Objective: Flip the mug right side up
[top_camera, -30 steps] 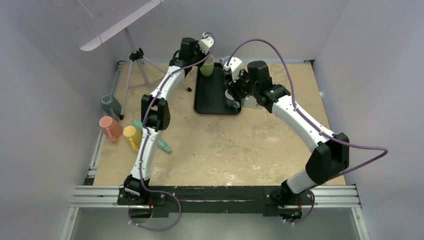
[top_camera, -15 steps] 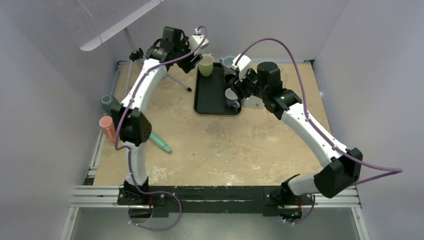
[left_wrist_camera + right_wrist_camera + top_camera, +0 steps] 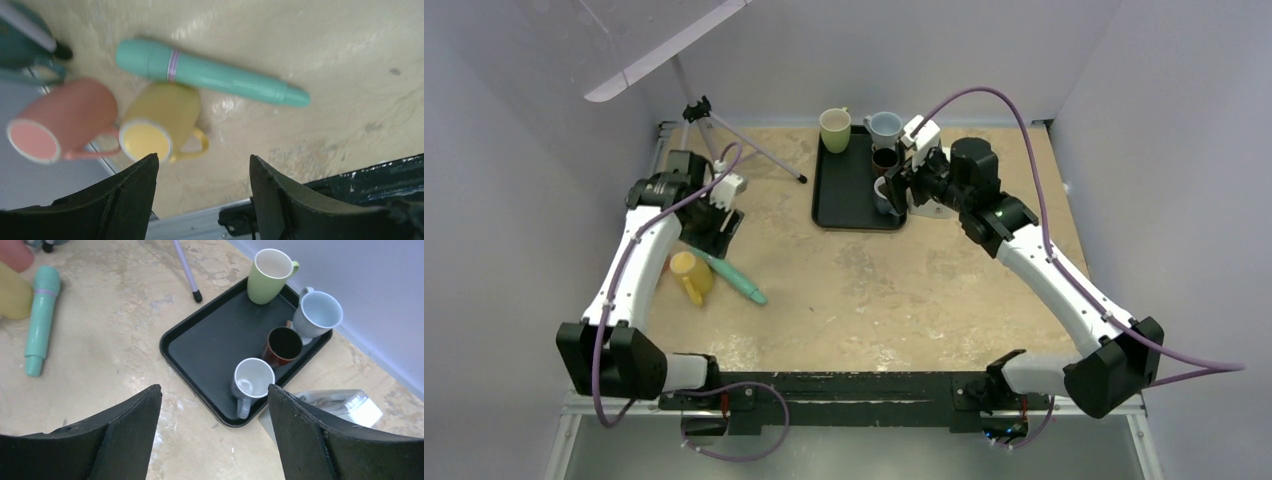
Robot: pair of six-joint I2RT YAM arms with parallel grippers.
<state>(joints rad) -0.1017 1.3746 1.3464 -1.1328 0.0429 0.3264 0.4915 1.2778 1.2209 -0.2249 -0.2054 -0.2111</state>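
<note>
On the table (image 3: 874, 290), the yellow mug (image 3: 160, 120) stands upside down just beyond the spread left fingers (image 3: 125, 200).

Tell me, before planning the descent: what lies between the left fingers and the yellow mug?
Nothing; the left wrist view shows bare tabletop between left fingers and yellow mug.

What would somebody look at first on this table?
Probably the black tray at the far side, with four mugs standing upright on it. Then the yellow mug and pink mug standing upside down by the left edge, beside a teal tube, near the open left gripper.
</note>
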